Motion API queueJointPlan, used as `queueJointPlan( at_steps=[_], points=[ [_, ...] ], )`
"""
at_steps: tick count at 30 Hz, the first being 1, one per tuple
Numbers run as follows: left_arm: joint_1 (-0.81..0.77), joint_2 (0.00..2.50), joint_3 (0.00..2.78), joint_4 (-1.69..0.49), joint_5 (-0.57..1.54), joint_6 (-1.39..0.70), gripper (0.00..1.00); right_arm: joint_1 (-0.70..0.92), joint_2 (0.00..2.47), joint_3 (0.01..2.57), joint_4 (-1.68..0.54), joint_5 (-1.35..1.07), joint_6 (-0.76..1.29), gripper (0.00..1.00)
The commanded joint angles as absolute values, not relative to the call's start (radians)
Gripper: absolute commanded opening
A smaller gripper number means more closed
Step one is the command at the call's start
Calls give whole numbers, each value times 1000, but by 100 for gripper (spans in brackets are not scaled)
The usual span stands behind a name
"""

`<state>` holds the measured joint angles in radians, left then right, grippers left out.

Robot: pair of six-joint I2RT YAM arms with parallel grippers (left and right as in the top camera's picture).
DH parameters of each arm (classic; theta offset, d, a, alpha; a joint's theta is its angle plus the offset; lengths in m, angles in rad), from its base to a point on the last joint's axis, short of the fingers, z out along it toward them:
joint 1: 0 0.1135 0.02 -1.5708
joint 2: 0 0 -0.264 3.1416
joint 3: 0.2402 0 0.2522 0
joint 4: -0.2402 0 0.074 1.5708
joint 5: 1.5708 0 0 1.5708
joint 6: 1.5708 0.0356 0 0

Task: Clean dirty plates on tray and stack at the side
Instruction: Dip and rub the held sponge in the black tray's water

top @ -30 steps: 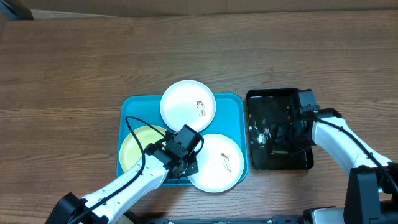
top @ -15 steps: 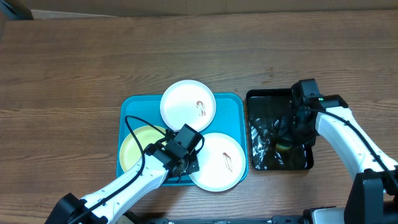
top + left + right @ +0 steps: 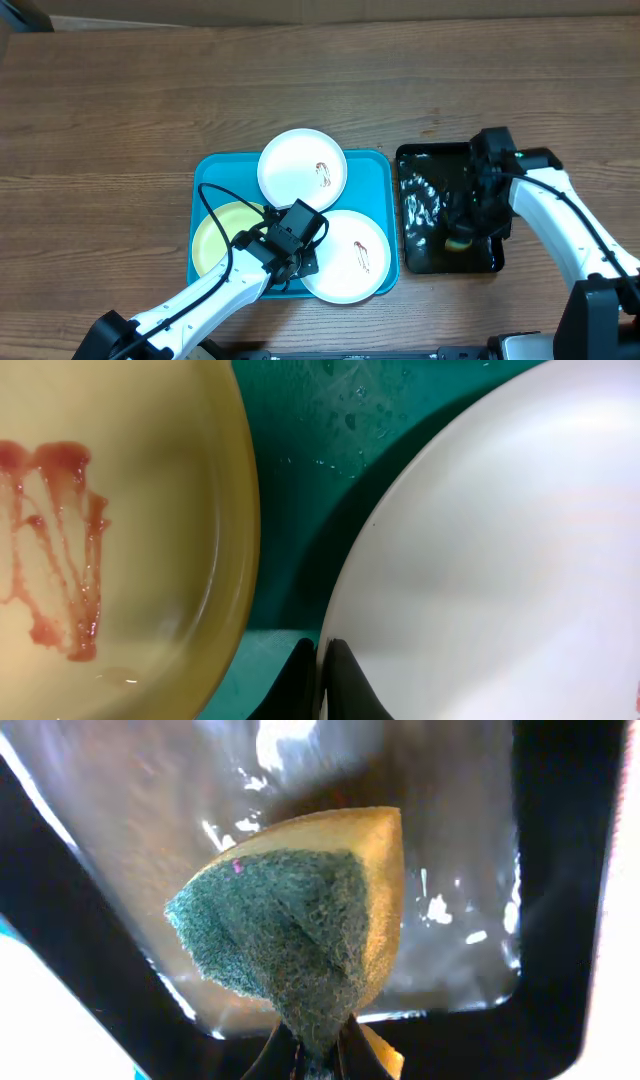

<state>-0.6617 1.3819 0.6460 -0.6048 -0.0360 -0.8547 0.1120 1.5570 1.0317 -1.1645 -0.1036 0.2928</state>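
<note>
The right gripper (image 3: pixel 318 1055) is clenching a corner of the sponge (image 3: pixel 300 935), now hanging just ahead of its fingers over the wet black tray (image 3: pixel 560 870), the arm having risen a little in the last second. The left gripper (image 3: pixel 322 680) is still pinching the rim of the near white plate (image 3: pixel 500 560), beside the yellow plate (image 3: pixel 130 560) on the turquoise tray (image 3: pixel 300 480). Lowering the sponge back into the black tray is likely coming next

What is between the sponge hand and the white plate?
Nothing tall. The right gripper holds the sponge over the black tray, beside the turquoise tray; only their rims lie before the near white plate, whose edge the left gripper pinches.
</note>
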Motion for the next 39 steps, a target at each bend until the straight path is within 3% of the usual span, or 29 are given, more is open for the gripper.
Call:
queueJointPlan(
  at_steps=[1,8,17,26,29,31,39],
  points=[
    [-669,1380,636,-609,-78,-835,4,111,1537,1116,-1240,-123,285,4],
    [-669,1380,636,-601,-75,-869,4,111,1537,1132,-1284,-105,284,4],
    [-669,1380,636,-598,-73,-869,4,112,1540,1096,-1156,-90,326,4],
    [-669,1380,636,-597,-73,-869,4,112,1541,878,-959,-91,352,4],
    [-669,1380,636,-597,-68,-868,4,112,1541,840,-903,-91,352,28],
    [-669,1380,636,-597,-62,-868,4,112,1541,830,-871,-91,352,53],
    [-669,1380,636,-598,-62,-868,4,112,1551,788,-779,-77,352,64]
  ],
)
